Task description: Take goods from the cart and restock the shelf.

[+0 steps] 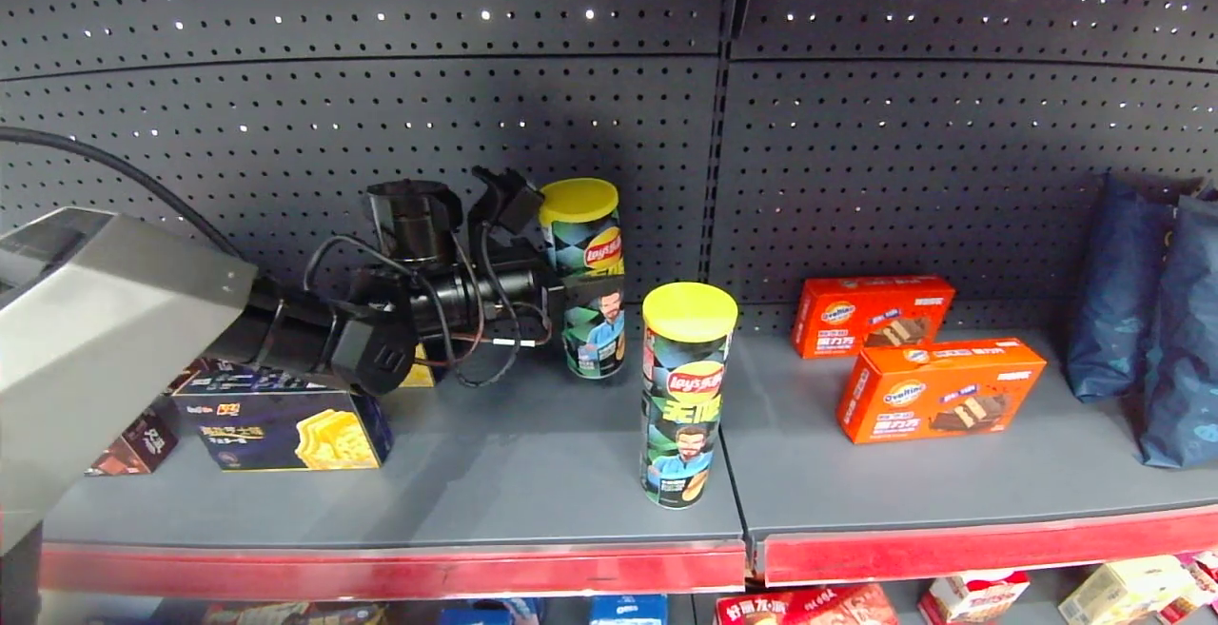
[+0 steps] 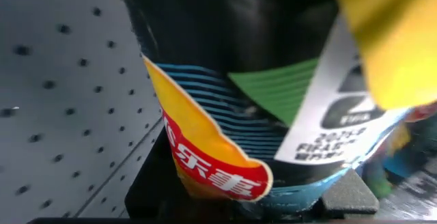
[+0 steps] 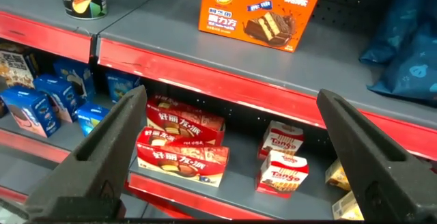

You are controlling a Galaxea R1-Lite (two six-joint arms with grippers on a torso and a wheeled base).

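Note:
A chips can with a yellow lid [image 1: 585, 273] stands upright at the back of the grey shelf [image 1: 533, 473], close to the pegboard wall. My left gripper [image 1: 579, 297] is shut on its middle from the left side. In the left wrist view the same can [image 2: 259, 135] sits very close, its yellow lid [image 2: 396, 39] at the edge. A second, identical can [image 1: 687, 397] stands free nearer the shelf's front edge. My right gripper [image 3: 232, 94] is open with nothing between its fingers, in front of the red shelf edge [image 3: 205, 74] and the lower shelf.
Two orange boxes [image 1: 937, 387] lie to the right of the cans, and dark blue bags [image 1: 1156, 321] stand at the far right. A dark blue box [image 1: 285, 425] sits left under my arm. Red boxes [image 3: 181, 145] and small cartons [image 3: 283, 159] fill the lower shelf.

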